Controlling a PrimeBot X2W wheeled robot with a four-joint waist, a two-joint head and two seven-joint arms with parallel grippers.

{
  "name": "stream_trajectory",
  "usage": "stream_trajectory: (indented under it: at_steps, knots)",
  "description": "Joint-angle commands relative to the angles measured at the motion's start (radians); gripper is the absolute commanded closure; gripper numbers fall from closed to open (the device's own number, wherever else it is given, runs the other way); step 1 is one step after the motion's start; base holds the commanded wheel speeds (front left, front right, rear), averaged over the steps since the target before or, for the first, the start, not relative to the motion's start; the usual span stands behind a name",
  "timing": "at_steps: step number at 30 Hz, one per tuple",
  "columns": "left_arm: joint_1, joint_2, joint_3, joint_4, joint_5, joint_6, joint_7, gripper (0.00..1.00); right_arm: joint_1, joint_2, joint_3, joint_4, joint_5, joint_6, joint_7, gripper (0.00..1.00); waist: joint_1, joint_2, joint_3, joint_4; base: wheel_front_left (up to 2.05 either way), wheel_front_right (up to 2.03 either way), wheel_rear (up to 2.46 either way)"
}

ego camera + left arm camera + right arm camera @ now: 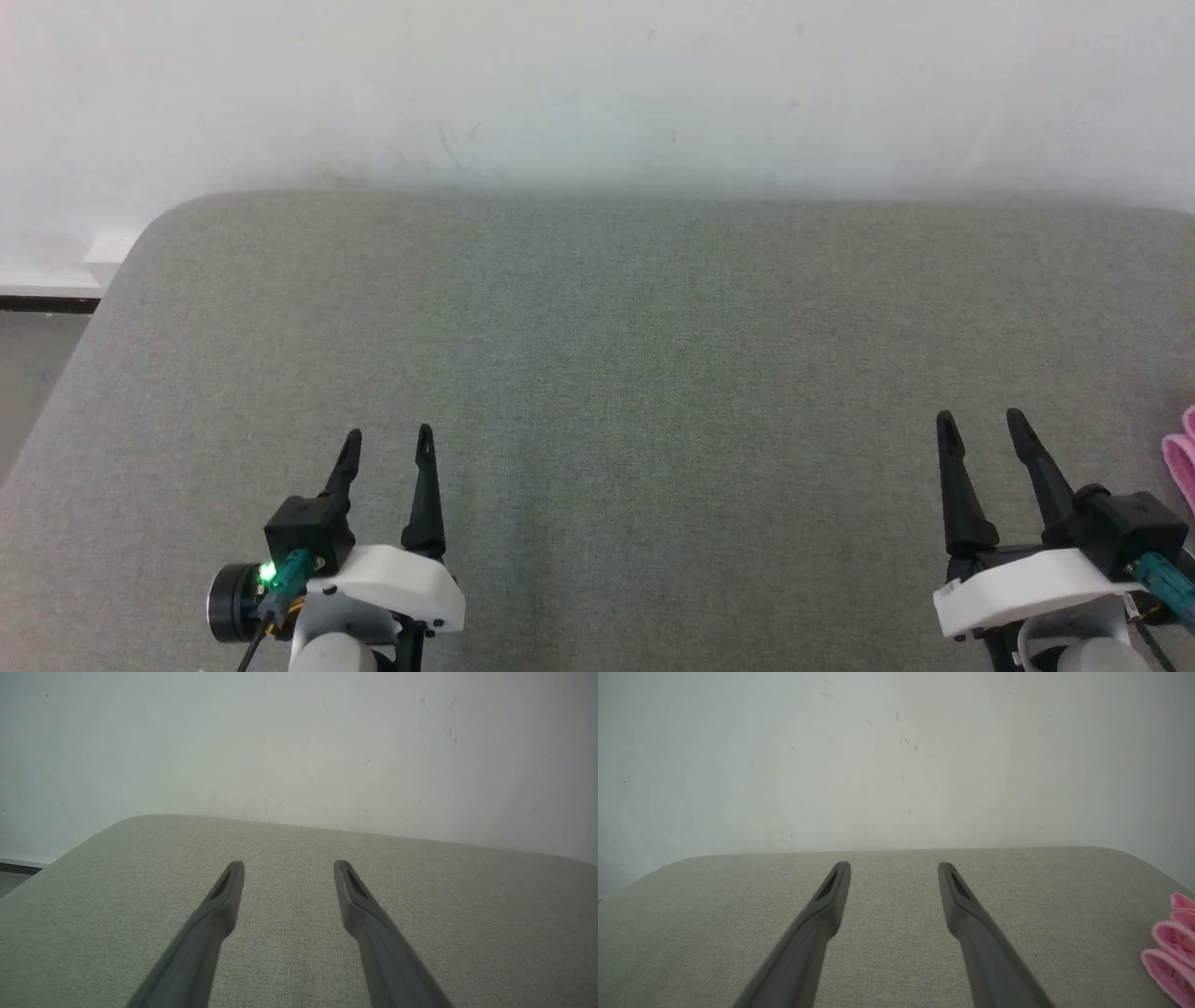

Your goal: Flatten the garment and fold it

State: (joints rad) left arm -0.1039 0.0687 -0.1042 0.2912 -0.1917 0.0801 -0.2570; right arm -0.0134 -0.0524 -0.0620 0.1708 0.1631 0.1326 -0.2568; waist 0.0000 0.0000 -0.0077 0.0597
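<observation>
near the right gripper (982,422), at the table (597,308) edge, lies the garment (1181,462); left gripper (387,437) well apart, all fingers spread.

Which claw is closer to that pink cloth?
The right gripper; the garment lies just off its right side. The left gripper sits far to the garment's left.

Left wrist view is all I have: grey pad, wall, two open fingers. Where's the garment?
Observer: Head view has the garment at its far right edge, on the grey pad, right of the right gripper.
Operator: Is that gripper holding it?
Observer: No. Its fingers are apart with nothing between them, clear of the cloth.
Operator: Lying flat?
Observer: No. Right wrist view shows it bunched in pink folds, cut off by that view's right edge.
</observation>
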Motion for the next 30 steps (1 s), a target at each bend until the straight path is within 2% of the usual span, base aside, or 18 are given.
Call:
stream_trajectory:
  at_steps: [1, 6, 7, 30]
  knots:
    - [-0.008, -0.002, -0.003, 0.005, 0.005, -0.004, -0.005, 0.00, 0.014, 0.002, -0.003, 0.001, 0.005, -0.002, -0.005, 0.00, 0.0000, 0.0000, -0.001, 0.000, 0.00, 0.00, 0.00]
    - [-0.010, -0.004, 0.000, 0.012, 0.003, -0.007, -0.005, 0.00, 0.017, 0.002, -0.004, 0.001, 0.010, -0.002, -0.005, 0.00, 0.0000, 0.0000, -0.003, -0.005, 0.00, 0.00, 0.00]
    - [0.000, -0.002, 0.000, 0.010, 0.000, -0.002, 0.000, 1.00, 0.006, 0.000, -0.001, 0.000, 0.005, 0.000, 0.000, 1.00, 0.0000, 0.0000, -0.003, -0.005, 0.00, 0.00, 0.00]
    - [0.016, -0.004, 0.016, -0.035, 0.029, -0.013, 0.040, 1.00, 0.006, 0.000, 0.009, -0.026, -0.020, 0.000, 0.039, 1.00, 0.0000, 0.0000, -0.002, -0.013, 0.00, 0.00, 0.00]
